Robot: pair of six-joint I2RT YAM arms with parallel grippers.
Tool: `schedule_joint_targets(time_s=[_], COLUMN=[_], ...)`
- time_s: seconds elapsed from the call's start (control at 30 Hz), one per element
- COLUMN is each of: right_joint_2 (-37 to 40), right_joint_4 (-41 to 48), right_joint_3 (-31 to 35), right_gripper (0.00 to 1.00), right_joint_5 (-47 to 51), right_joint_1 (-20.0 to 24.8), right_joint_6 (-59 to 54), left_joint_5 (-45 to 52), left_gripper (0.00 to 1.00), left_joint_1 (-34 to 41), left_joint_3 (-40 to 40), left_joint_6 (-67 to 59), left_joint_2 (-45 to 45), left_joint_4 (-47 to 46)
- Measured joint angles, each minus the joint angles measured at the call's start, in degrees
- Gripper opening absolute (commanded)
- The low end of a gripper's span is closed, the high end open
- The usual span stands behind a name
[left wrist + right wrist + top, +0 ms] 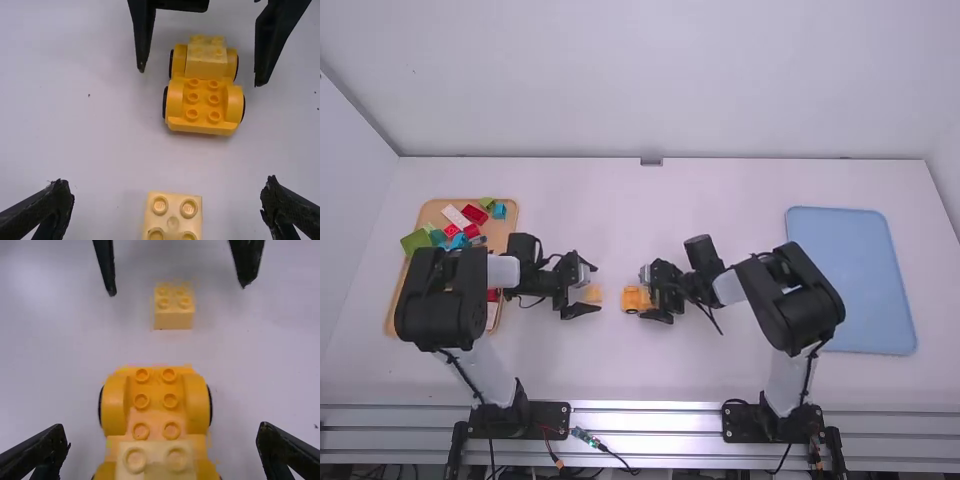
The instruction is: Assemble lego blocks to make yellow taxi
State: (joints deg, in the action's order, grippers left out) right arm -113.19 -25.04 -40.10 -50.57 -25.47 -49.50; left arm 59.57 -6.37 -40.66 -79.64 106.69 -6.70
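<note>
1. Chassis [633, 299] – yellow, wheeled, upright on the surface [650, 210]; pale block [155, 467] seated on one end
2. Right pincer [643, 294]: fingers wide apart, either side of the chassis's block-bearing end
3. Left pincer [597, 289]: fingers wide apart, flanking a loose block [173, 217] – studs up, apart from the chassis
4. Wooden tray [500, 236] at far left holds coloured blocks [475, 214]; blue tray [850, 280] at far right

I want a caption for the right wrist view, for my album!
Yellow block car between the tool's open fingers, loose pale block beyond.
</note>
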Motion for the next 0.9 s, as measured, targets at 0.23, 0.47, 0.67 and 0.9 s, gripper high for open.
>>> schedule_joint_targets(time_s=[0.23,0.47,0.67,0.9], right_joint_2=[-0.13,-0.22,-1.81,-6.1], right_joint_4=[-18.05,-15.02,-9.77,-17.0], right_joint_3=[8.2,9.73,5.2,4.33], right_gripper=[0.99,0.99,0.99,0.93], right_joint_5=[3.06,2.21,-0.63,-1.79], right_joint_1=[-2.25,-0.02,1.27,1.27], right_joint_6=[6.29,9.07,6.71,8.04], left_joint_5=[0.0,-0.04,-0.02,-0.02], left_gripper=[0.99,0.99,0.99,1.0], left_joint_1=[-0.02,-0.02,0.0,0.0], left_joint_3=[-0.92,-1.05,-1.03,-1.03], left_joint_6=[1.05,1.25,1.27,1.25], left_joint_2=[1.53,1.53,1.53,1.55], left_joint_4=[-0.04,-0.04,-0.07,-0.04])
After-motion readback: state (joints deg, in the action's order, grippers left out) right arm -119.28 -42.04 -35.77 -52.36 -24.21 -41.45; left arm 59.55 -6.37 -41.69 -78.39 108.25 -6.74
